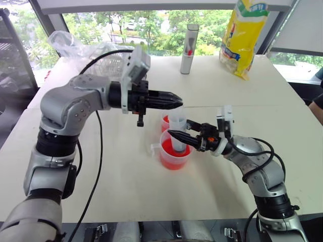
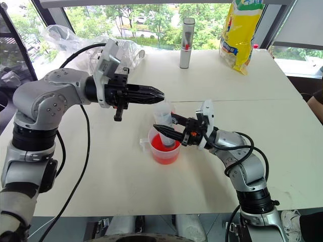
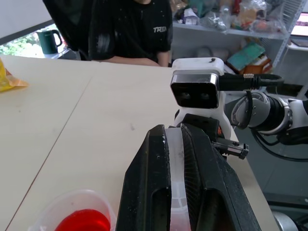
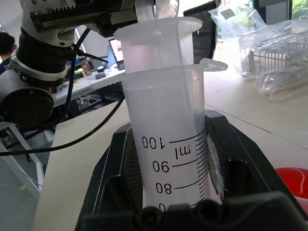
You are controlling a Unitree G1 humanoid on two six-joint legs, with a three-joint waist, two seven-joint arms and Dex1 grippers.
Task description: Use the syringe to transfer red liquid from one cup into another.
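- Large clear plastic syringe with printed graduations (image 4: 175,159) stands upright, lower end dipped in the larger clear handled plastic beaker (image 1: 174,151) holding bright red-orange liquid (image 1: 173,157), near the middle of the pale surface (image 1: 126,171).
- Right claw (image 1: 174,135) clenched around the syringe barrel, just below the barrel flange; graduations visible between its black fingers (image 4: 120,168).
- Left claw (image 1: 177,102) clenched on the white plunger top (image 3: 176,159), pointing level across the syringe from the opposite side.
- Smaller clear plastic cup without handle (image 1: 166,122) sits directly behind the beaker, touching or nearly so; contains some red liquid as well.
- Step in hand, by judgement: drawing liquid by lifting the plunger.
- Keep the barrel fixed and vertical with the right claw; keep the tip submerged to avoid drawing air.
- Raise the plunger straight along the barrel axis, slowly; sideways pull risks tipping the beaker or slipping off the plunger flange.
- Stop before the plunger leaves the barrel.
- Grey-white upright tube (image 1: 190,49) and yellow bag (image 1: 244,38) stand well apart at the far edge; no interference expected.
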